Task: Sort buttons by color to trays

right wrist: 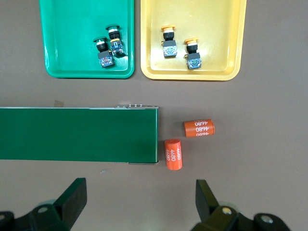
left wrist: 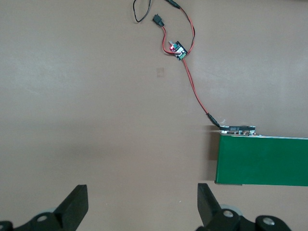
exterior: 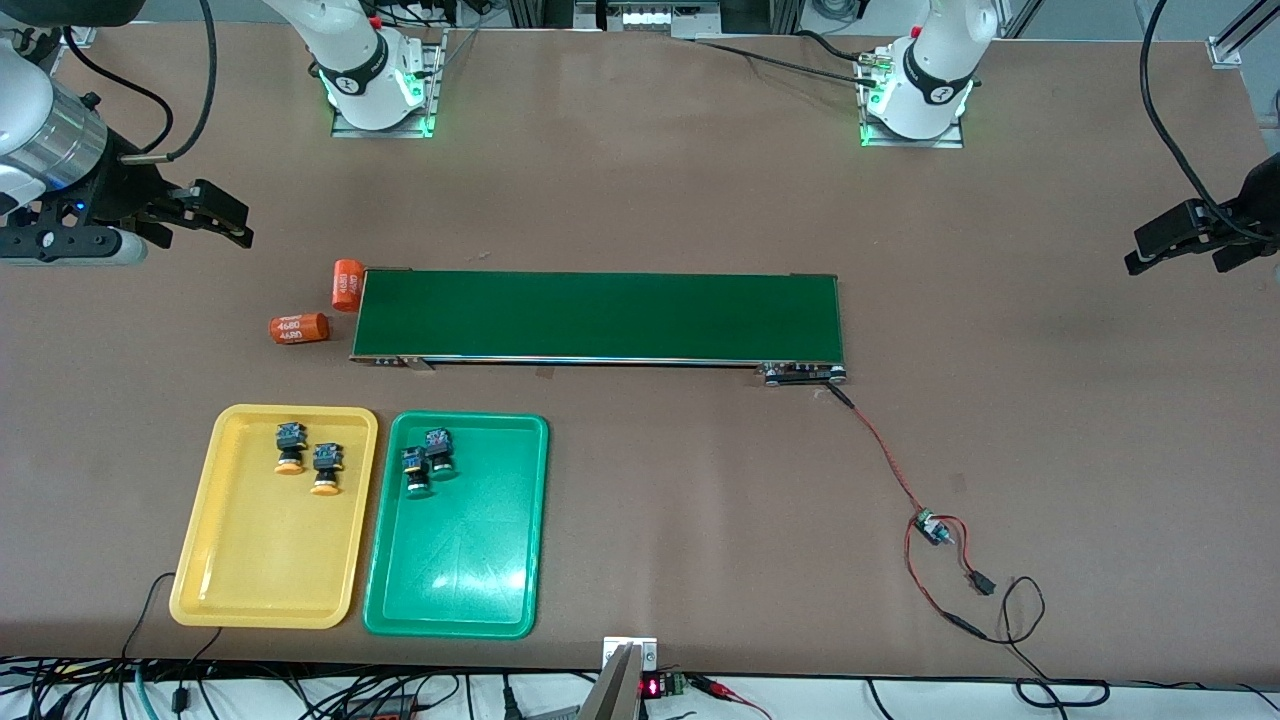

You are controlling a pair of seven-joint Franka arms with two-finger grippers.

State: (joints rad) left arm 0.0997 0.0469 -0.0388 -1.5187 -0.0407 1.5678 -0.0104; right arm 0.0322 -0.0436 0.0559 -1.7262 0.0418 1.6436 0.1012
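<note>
Two buttons with yellow-orange caps (exterior: 289, 449) (exterior: 326, 469) lie in the yellow tray (exterior: 260, 560). Two buttons with green caps (exterior: 417, 473) (exterior: 440, 453) lie side by side in the green tray (exterior: 460, 570). The right wrist view shows both trays, green (right wrist: 72, 62) and yellow (right wrist: 216, 19), with the green-capped pair (right wrist: 103, 53) and the yellow-capped pair (right wrist: 169, 43). My right gripper (exterior: 240, 225) (right wrist: 142, 202) hangs open and empty over bare table at the right arm's end. My left gripper (exterior: 1140, 250) (left wrist: 143, 207) hangs open and empty over bare table at the left arm's end.
A long dark green conveyor belt (exterior: 598, 316) lies across the middle, farther from the front camera than the trays. Two orange cylinders (exterior: 347, 285) (exterior: 300, 328) lie at its end toward the right arm. A red wire runs from its other end to a small control board (exterior: 932, 527).
</note>
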